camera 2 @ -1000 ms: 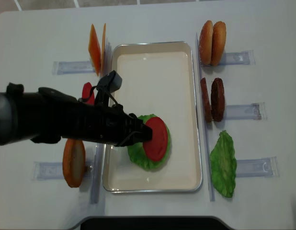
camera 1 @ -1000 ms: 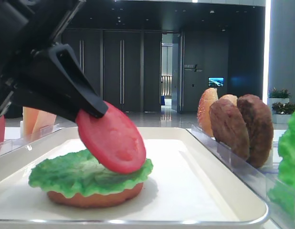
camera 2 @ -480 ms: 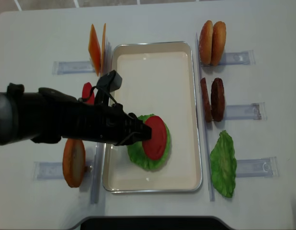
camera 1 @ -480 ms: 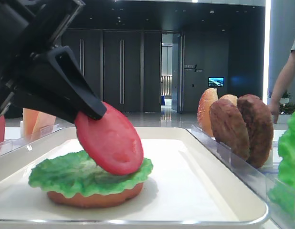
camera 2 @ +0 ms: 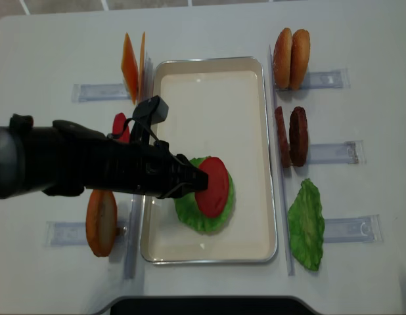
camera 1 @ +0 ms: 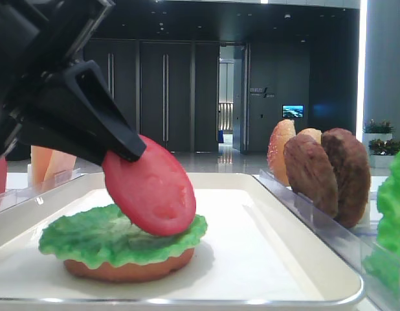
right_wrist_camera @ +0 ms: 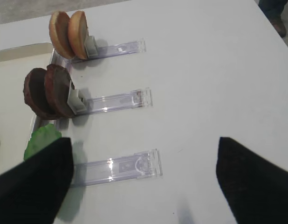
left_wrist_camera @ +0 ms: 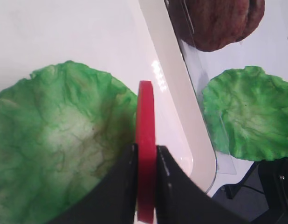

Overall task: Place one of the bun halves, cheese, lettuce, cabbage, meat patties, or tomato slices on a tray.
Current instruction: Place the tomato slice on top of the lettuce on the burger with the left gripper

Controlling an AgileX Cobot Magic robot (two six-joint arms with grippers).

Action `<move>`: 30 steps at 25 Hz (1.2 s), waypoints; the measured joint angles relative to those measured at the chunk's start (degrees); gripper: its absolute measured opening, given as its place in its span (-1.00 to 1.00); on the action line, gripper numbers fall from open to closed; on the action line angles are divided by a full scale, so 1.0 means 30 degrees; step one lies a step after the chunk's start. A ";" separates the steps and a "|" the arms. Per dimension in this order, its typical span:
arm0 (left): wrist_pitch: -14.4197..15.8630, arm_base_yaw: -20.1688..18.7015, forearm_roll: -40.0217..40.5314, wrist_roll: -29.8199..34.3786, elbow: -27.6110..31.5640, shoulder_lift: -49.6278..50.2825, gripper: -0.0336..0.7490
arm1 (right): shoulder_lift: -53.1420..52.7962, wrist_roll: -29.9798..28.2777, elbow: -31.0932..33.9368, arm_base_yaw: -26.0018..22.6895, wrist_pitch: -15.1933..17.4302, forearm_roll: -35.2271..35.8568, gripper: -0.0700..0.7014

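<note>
Tomato slice pinched over the lettuce

My left pincer [left_wrist_camera: 145, 161] grips one tomato slice [camera 1: 148, 186] by its edge, tilted, low rim touching the lettuce [camera 1: 96, 236] on a bun half [camera 1: 125, 269] near the tray's [camera 2: 209, 256] front edge. My right pincer [right_wrist_camera: 139, 179] stands open.

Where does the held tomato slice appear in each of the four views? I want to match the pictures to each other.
Low exterior view: tomato slice left of centre, tilted over the lettuce leaf, pinched by the left gripper.
Right wrist view: not in it.
Left wrist view: lower centre, seen edge-on between the jaws.
Overhead view: lower centre of the tray, at.
Shared landmark: the meat patties.
</note>
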 joint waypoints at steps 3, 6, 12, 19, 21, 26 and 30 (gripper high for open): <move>0.0000 0.0000 0.0000 0.0249 0.0000 0.0000 -0.75 | 0.0000 0.0000 0.0000 0.0000 0.0000 0.0000 0.71; 0.0017 0.0000 -0.0013 0.0366 0.0000 0.0250 -0.75 | 0.0000 0.0000 0.0000 0.0000 0.0000 0.0000 0.71; 0.0131 0.0016 -0.0341 0.0538 -0.0059 0.1083 -0.75 | 0.0000 0.0000 0.0000 0.0000 0.0000 0.0000 0.71; -0.0229 0.0016 -0.0320 0.0780 -0.0059 0.1127 -0.45 | 0.0000 0.0000 0.0000 0.0000 0.0000 0.0000 0.71; -0.0362 0.0016 -0.0289 0.0780 -0.0059 0.1127 -0.02 | 0.0000 0.0000 0.0000 0.0000 0.0000 0.0000 0.71; -0.1036 0.0016 0.0634 -0.0617 -0.0059 0.0899 0.77 | 0.0000 0.0000 0.0000 0.0000 0.0000 0.0000 0.71; -0.1205 0.0733 0.4646 -0.4502 -0.0580 -0.0571 0.85 | 0.0000 0.0000 0.0000 0.0000 0.0000 0.0000 0.71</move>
